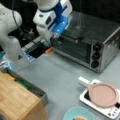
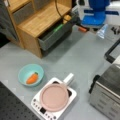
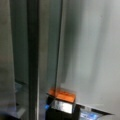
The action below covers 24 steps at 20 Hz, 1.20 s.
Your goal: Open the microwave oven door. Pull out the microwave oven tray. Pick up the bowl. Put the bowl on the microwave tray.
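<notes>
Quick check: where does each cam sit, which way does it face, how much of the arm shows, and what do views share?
Front view: high, oblique, facing the microwave oven; white arm and gripper at its door top edge.
Front view: high, opposite side, over the bowl and wooden shelf; only the blue gripper and wrist at top.
Wrist view: on the arm, close along the microwave oven door; something orange below.
Shared: both front views show bowl, pink dish, oven.

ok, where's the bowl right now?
The bowl sits on the grey table toward a front view's left, just left of the pink dish on its white base, with a carrot inside. The gripper is away at the microwave oven door.
</notes>
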Tool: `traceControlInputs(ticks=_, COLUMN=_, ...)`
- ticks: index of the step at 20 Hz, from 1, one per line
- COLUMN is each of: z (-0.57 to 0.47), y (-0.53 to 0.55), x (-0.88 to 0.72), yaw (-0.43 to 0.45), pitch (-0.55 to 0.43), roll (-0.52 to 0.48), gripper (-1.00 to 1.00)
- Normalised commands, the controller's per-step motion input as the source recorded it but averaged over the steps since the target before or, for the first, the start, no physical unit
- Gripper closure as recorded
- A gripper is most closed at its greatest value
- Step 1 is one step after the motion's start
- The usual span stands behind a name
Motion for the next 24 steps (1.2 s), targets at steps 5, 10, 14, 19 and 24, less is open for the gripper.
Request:
traceControlInputs(ticks=5, z=-0.11, y=0.50, x=-0.16, yaw=-0.146, pitch=-0.144, roll=0.094, gripper=-1.00)
traceControlInputs(ticks=10, z=-0.12, y=0.25, x=-0.12, yaw=-0.178, pitch=-0.123, roll=0.117, gripper=-1.00)
traceControlInputs(ticks=14, z=-0.15, y=0.06, x=-0.12, yaw=-0.168, pitch=-0.099, roll=0.163, gripper=-1.00)
traceControlInputs(ticks=19, z=-0.18, y=0.07, x=-0.12, yaw=-0.165, pitch=-0.108, roll=0.194, gripper=-1.00)
traceControlInputs(ticks=24, z=-0.15, y=0.09, x=-0.13, yaw=-0.139, pitch=-0.123, roll=0.193, gripper=-1.00)
